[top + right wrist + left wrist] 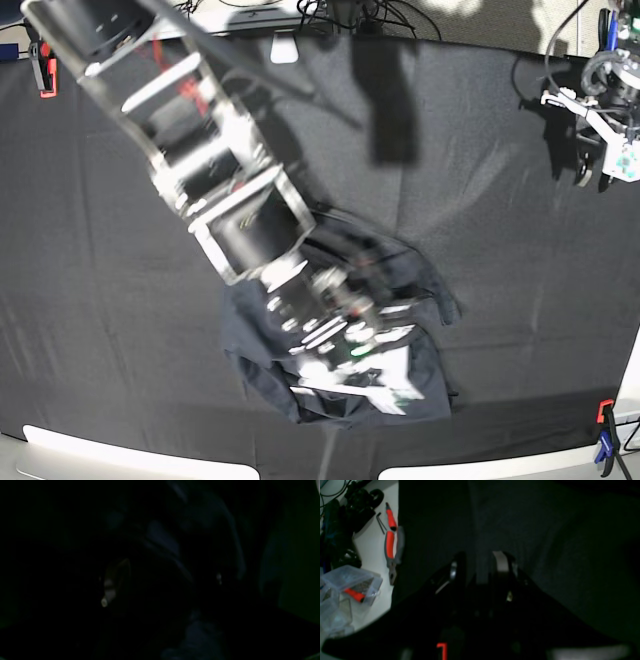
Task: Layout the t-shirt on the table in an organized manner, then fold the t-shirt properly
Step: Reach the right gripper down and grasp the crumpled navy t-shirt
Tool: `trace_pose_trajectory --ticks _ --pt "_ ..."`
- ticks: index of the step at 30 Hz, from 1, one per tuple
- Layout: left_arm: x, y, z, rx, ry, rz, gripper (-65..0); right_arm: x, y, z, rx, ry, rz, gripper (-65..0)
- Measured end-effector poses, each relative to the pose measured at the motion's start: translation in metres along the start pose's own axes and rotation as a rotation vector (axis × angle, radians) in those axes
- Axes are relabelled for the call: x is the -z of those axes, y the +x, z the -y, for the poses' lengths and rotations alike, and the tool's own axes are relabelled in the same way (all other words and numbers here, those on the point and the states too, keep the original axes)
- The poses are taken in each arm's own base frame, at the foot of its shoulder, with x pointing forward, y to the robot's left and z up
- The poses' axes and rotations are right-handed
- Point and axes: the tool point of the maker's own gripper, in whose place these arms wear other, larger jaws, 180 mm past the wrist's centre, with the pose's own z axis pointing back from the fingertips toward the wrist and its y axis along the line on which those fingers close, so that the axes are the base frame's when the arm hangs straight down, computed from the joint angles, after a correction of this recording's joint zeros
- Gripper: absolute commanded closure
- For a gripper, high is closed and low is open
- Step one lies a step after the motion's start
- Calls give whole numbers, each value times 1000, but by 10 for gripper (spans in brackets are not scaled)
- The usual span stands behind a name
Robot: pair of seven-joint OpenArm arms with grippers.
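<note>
Fabric of the t-shirt (330,345) lay bunched near the table's (100,330) front edge. I had my right gripper (385,385) spread wide over it to grab, while my left gripper (590,165), jaws half-parted and empty, waited aside.

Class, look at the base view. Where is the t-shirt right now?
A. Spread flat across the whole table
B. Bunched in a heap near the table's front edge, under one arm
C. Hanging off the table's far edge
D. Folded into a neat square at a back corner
B: the t-shirt lies crumpled on the table near the front edge, with the right gripper reaching down onto it.
</note>
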Motion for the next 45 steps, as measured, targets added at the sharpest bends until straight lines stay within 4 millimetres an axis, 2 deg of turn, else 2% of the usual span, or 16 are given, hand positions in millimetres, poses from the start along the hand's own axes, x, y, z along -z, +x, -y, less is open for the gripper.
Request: trace_pose_trajectory --ticks 2,6,9,14,18,24,29,34,39,40,45 --pt "0 4 0 0 0 21 -159 5 -2 4 -7 4 30 -390" --pt "0 5 0 0 0 27 -159 2 19 -29 -12 138 125 -390" --pt "0 5 0 0 0 26 -159 0 22 -38 -37 178 136 -389" --pt "0 5 0 0 0 26 -159 0 15 -38 -66 205 128 -387" --pt "0 5 0 0 0 25 -159 2 15 -37 -106 184 125 -356" --pt "0 5 0 0 0 25 -159 12 -9 -36 -148 181 57 -354" --pt "0 5 0 0 0 26 -159 15 -10 -32 -168 147 61 -262" --pt "0 4 0 0 0 25 -159 16 2 -15 -168 51 129 -256" --pt "0 4 0 0 0 25 -159 16 2 -11 -179 31 127 -26" --pt "0 5 0 0 0 26 -159 16 2 -12 -179 33 128 0" --pt "0 4 0 0 0 25 -159 15 14 -10 -189 13 196 0"
